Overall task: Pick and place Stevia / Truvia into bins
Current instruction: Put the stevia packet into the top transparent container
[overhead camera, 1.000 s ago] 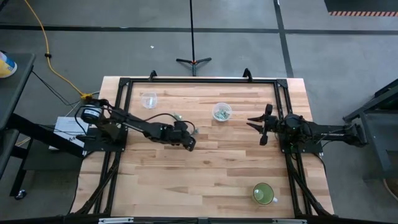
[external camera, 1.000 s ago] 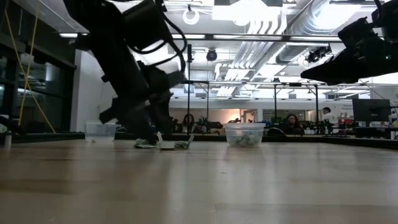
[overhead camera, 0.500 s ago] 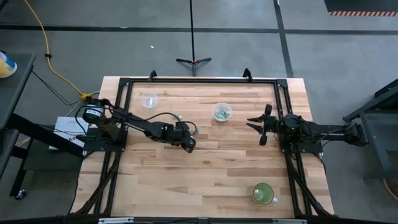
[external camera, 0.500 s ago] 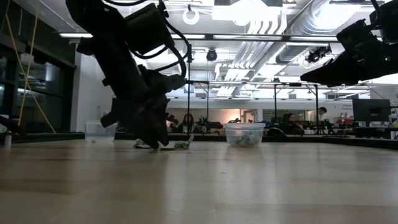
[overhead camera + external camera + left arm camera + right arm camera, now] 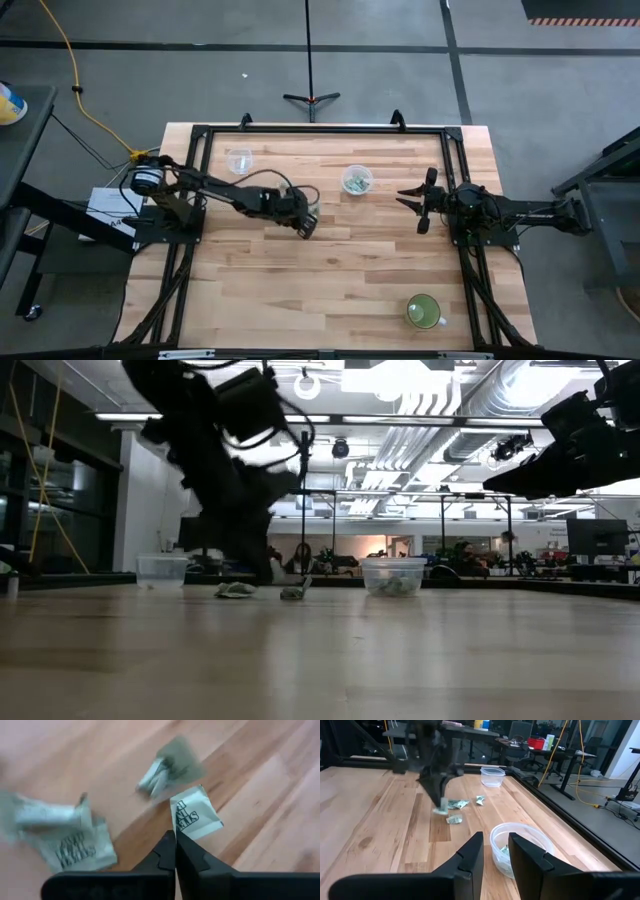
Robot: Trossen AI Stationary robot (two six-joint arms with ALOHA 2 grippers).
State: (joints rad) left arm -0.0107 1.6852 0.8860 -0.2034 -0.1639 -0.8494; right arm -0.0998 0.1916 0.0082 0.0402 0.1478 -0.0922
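Packet [image 5: 196, 813], pale with dark lettering, pinched by left pincer [image 5: 175, 845].

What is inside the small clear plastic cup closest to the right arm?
The small clear plastic cup holds a few pale green-and-white sweetener packets at its bottom. Their number cannot be told: the right gripper, open, stands in front of part of the cup in its wrist view.
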